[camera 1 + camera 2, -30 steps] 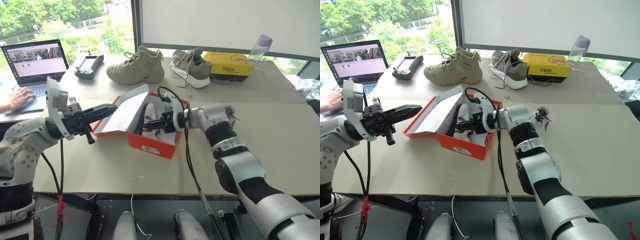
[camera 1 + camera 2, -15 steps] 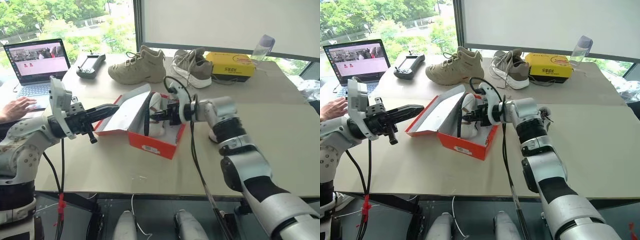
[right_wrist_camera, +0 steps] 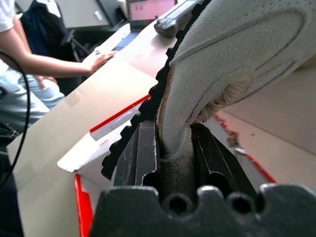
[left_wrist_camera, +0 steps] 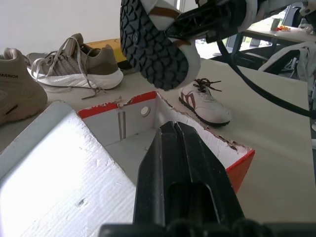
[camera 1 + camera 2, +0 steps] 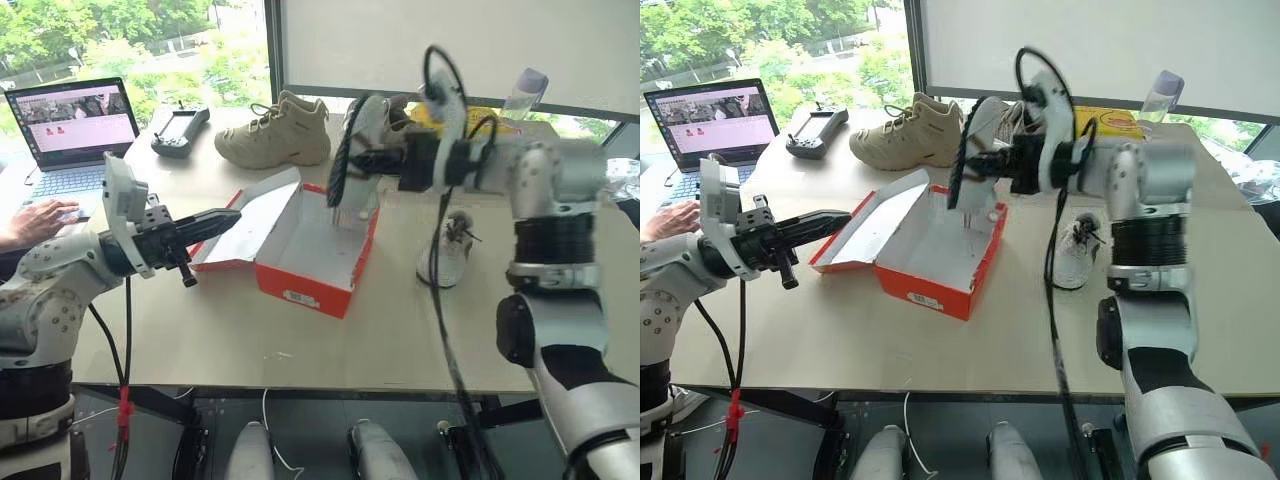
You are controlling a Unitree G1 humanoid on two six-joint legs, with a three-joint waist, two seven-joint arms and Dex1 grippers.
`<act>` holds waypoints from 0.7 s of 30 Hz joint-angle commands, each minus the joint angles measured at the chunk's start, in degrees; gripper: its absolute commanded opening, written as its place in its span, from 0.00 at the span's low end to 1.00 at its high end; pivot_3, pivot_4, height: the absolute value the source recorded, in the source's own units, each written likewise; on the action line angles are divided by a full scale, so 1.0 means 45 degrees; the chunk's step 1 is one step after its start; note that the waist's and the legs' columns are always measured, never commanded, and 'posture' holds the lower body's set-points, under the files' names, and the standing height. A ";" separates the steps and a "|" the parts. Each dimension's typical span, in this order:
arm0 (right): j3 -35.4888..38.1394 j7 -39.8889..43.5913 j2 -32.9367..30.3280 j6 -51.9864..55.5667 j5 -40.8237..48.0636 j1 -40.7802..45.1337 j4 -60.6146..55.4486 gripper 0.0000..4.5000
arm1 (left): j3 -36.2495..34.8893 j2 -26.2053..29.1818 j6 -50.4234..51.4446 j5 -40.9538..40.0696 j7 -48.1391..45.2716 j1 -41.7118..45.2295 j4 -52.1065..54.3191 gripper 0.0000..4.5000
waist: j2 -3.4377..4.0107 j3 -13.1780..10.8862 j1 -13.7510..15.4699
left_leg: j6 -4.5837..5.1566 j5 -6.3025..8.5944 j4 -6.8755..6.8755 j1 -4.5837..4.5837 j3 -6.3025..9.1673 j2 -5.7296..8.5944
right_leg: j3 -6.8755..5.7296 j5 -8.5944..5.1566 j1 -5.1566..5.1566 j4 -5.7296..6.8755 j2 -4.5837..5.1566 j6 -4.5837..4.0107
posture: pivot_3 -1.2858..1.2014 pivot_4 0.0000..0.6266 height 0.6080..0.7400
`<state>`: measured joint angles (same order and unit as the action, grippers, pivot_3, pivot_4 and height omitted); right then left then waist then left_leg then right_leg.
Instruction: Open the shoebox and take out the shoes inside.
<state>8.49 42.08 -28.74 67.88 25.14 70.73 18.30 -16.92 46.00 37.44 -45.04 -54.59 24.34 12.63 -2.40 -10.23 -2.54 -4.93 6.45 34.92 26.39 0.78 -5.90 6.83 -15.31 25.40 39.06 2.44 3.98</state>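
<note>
Shoebox open and emptied; last sneaker held in the air, not yet set down.

The red shoebox (image 5: pixel 305 250) sits mid-table, lid folded back, its white inside bare. The right gripper (image 5: pixel 372 160) is clamped on the collar of one white sneaker (image 5: pixel 352 150) above the box, sole turned outward. Its mate (image 5: pixel 447 249) lies on the table beside the box. The left gripper (image 5: pixel 222 221), fingers pressed together, holds nothing and points at the lid.

One shoe (image 5: pixel 352 150) hangs above the open shoebox (image 5: pixel 300 245), the other shoe (image 5: pixel 447 250) lies right of it, and a boot (image 5: pixel 275 132) stands behind.
</note>
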 commanded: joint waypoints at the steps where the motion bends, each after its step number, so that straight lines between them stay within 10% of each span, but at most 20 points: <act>1: 0.0482 -0.0739 -0.1306 -0.0440 -0.0396 0.0346 -0.0696 0.10 | -0.0174 0.0070 -0.0201 -0.0032 -0.0042 0.0054 0.0211 0.00 | 0.0001 -0.0001 0.0008 | 0.0000 0.0000 -0.0002 0.0000 0.0000 0.0000 | 0.0002 0.0000 0.0001 -0.0001 0.0000 0.0000 | 0.52 0.24 0.58; 21: -0.4243 0.1052 -0.7378 -0.3287 -0.4988 -0.5528 -0.1731 0.10 | -0.0100 0.0055 -0.0291 0.0250 -0.0237 -0.0155 0.0177 0.00 | 0.0052 -0.0036 -0.0161 | 0.0006 0.0003 -0.0007 -0.0012 -0.0037 0.0002 | 0.0042 -0.0002 0.0008 -0.0026 0.0004 0.0006 | 0.52 0.24 0.58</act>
<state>-10.95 45.29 -60.48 53.06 2.93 45.70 14.33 -16.35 45.67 37.37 -43.81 -55.29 23.60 12.53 -2.16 -10.39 -3.26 -4.90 6.46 34.92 26.34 0.61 -5.89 7.04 -15.32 25.43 38.97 2.46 4.01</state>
